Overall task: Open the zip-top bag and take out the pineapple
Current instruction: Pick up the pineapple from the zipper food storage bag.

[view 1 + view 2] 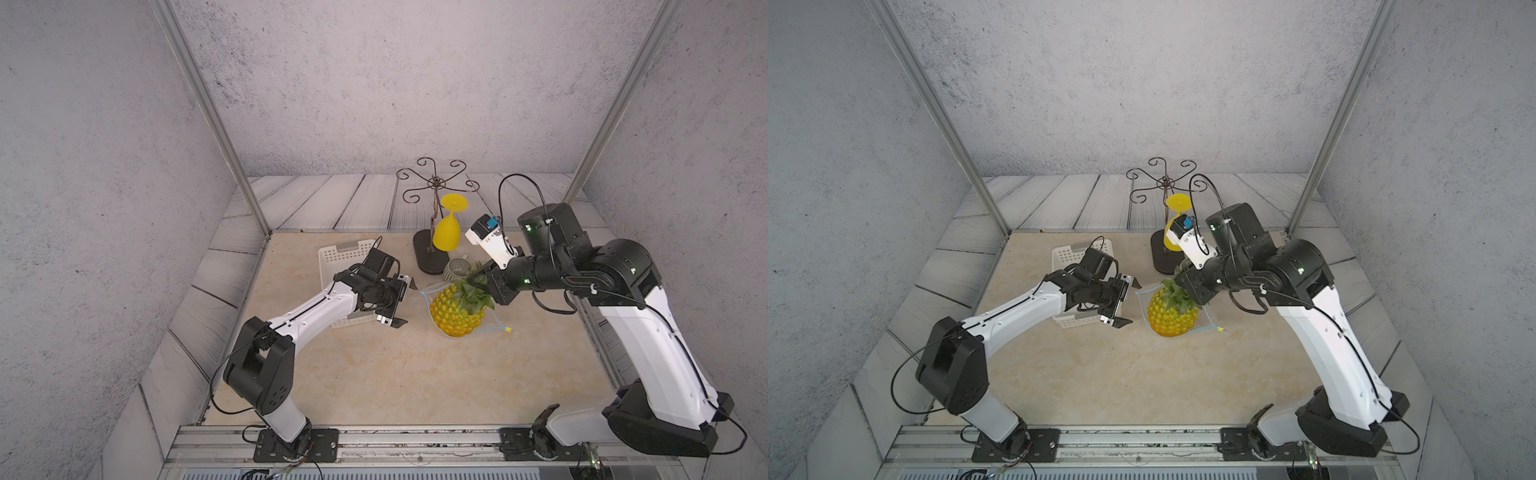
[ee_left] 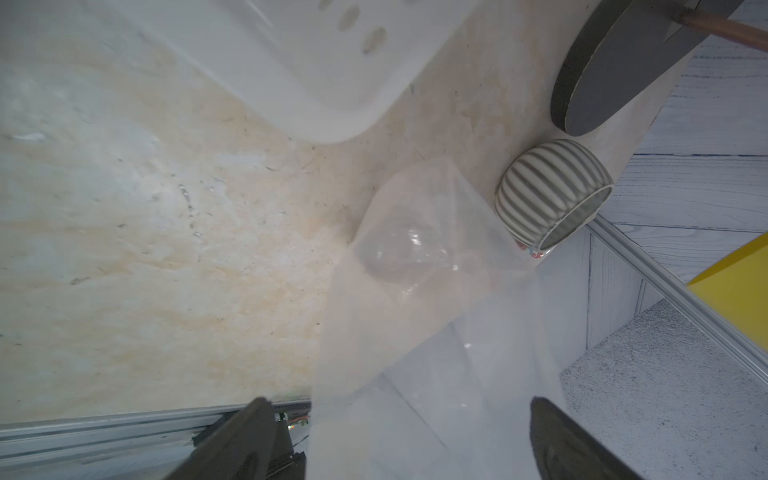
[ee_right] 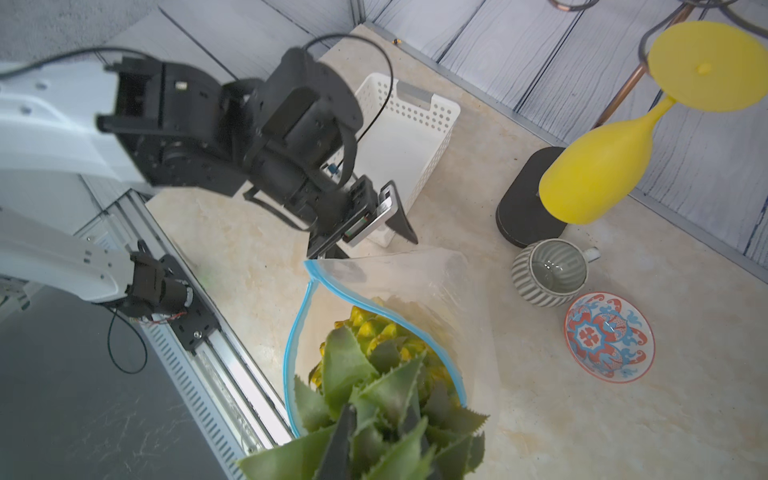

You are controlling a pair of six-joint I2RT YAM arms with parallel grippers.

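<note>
Inside zip-top bag, pineapple, prob. clamped by R claw; L claw apart.

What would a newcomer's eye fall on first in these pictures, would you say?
The pineapple, bright yellow at mid-table, stands in the open zip-top bag, with the right gripper shut on its green crown. Beside it the left gripper is wide open at the bag's edge. Behind them, a yellow goblet hangs upside down on a wire rack.
</note>
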